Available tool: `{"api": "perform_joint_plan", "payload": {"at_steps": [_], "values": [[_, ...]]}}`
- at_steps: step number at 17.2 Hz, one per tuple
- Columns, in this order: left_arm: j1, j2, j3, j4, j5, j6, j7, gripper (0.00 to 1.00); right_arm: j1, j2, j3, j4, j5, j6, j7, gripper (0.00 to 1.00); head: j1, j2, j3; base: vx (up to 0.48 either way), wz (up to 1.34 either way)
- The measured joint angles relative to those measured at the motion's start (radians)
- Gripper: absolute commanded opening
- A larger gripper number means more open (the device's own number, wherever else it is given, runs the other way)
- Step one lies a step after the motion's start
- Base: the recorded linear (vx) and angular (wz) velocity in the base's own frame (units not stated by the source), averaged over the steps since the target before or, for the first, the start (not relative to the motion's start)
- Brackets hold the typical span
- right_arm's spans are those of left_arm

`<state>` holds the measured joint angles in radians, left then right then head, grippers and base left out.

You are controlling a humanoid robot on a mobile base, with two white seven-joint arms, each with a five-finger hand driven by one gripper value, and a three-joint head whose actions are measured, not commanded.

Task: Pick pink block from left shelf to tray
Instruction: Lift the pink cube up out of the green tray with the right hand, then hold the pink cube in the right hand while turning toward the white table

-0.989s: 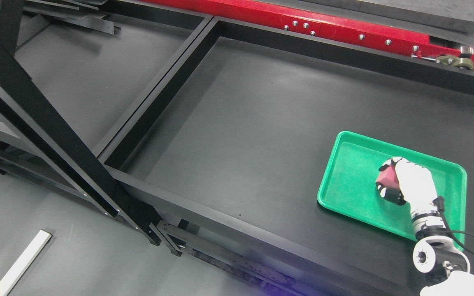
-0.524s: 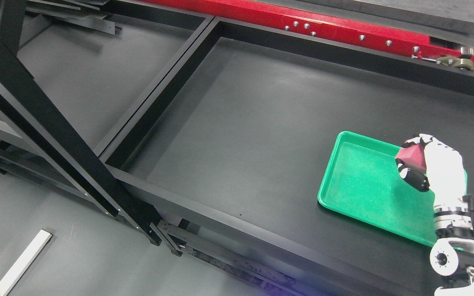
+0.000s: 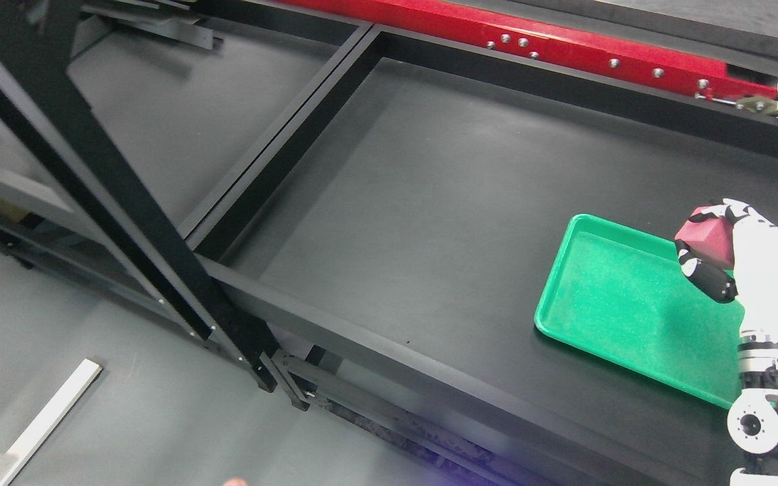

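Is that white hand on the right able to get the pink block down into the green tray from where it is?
Probably yes. The right hand already grips the pink block and hangs over the green tray's far edge. The tray floor is bare and nothing stands between them.

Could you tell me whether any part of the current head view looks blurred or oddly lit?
In the head view, the black diagonal beam and the frame at upper left look motion-smeared; the green tray and the right hand holding the pink block stay fairly sharp; a purple glow tints the bottom edge.
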<state>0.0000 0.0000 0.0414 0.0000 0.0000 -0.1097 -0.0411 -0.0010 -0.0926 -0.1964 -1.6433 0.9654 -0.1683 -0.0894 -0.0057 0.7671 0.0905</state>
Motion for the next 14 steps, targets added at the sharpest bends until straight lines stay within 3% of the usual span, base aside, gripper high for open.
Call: {"api": "perform_joint_plan", "payload": {"at_steps": [14], "values": [[0.0, 0.0, 0.0, 0.0, 0.0, 0.0, 0.0, 1.0, 0.042, 0.004, -0.023, -0.041, -0.017, -0.002, -0.001, 0.03, 0.0, 0.0, 0.0, -0.091, 0.51]]}}
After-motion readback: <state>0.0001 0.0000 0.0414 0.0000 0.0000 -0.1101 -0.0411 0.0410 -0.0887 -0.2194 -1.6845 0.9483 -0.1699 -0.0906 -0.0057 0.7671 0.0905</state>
